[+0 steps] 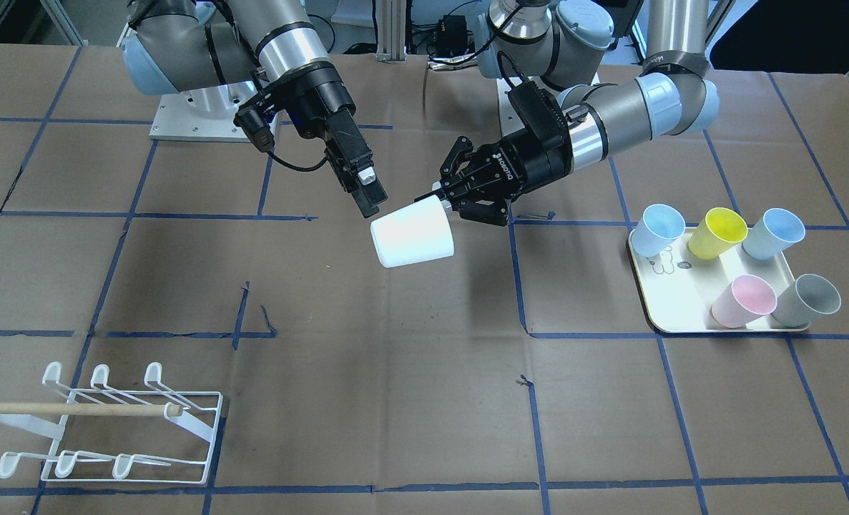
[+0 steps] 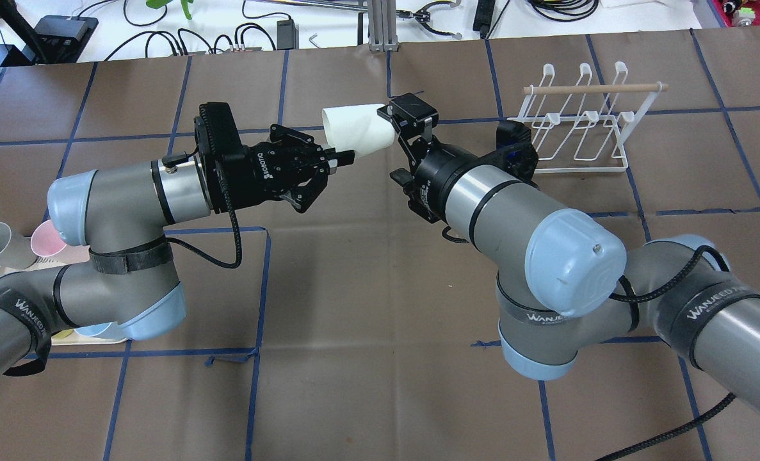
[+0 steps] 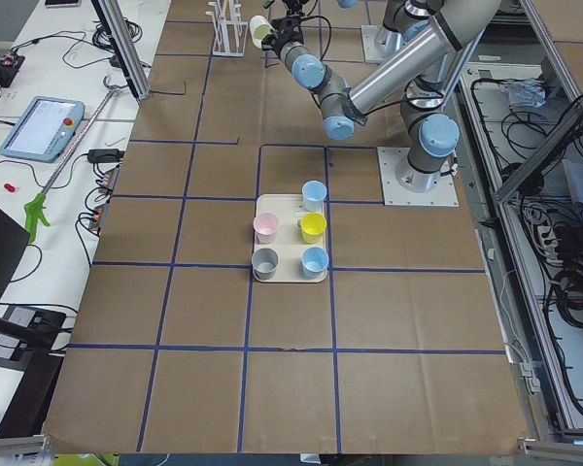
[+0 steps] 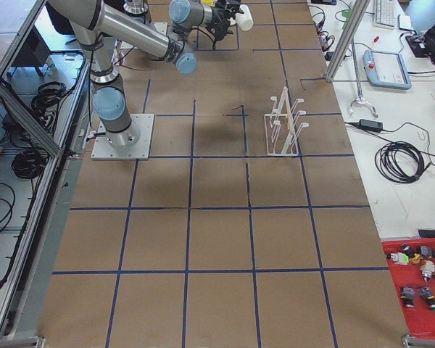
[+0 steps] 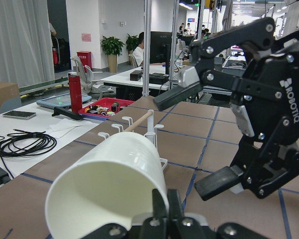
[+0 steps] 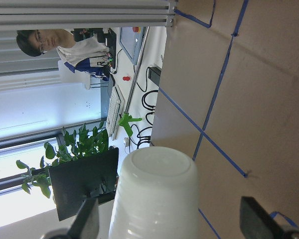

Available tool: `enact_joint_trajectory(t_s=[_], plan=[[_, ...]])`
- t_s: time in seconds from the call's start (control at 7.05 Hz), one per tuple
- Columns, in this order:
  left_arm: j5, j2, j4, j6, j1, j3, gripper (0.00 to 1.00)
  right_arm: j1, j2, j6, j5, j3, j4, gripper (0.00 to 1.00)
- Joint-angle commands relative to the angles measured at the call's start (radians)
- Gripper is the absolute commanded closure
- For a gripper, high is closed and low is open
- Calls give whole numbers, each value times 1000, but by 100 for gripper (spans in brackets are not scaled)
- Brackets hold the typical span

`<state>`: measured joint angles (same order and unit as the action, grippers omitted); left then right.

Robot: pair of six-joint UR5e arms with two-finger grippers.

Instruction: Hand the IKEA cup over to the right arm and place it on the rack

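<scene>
**White cup held in mid-air between both grippers**

The left gripper (image 1: 440,197) is clamped on the mouth rim of the white cup (image 1: 411,232), one finger inside the wall and one outside. The right gripper (image 1: 375,204) is spread wide. Its fingers (image 6: 87,221) stand either side of the cup's closed end, with a gap showing on each side. The cup hangs above the middle of the table (image 1: 367,400), clear of the surface, its shadow on the brown paper below.

Bare paper lies all around beneath the cup. The rack (image 1: 131,429) stands well apart on the robot's right, near the operator-side edge, with open paper between it and the cup. The cream tray (image 1: 681,304) sits well apart on the robot's left, carrying five coloured cups (image 1: 716,232).

In the overhead view the right gripper covers the cup's base, the right arm (image 2: 514,211) overlaps the rack's near corner, and the left arm (image 2: 117,198) hides most of the tray. In both side views the cup is too small to read the grip.

The cup's long axis lies roughly level, running across the table between the arms. Its mouth points toward the left gripper and its base toward the right gripper.
</scene>
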<state>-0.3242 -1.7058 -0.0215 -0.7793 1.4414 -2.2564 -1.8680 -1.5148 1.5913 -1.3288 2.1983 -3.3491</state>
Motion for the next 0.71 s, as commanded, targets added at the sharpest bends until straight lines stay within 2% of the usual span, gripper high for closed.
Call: enact_joint_trajectory(t_s=[0.0,0.57], plan=[[1,0,0,0,1,0,100,-23,33,32,-39,-28,0,1],[1,2,0,3,2,-2,100,-48,97,56,-46,-81,-1,1]])
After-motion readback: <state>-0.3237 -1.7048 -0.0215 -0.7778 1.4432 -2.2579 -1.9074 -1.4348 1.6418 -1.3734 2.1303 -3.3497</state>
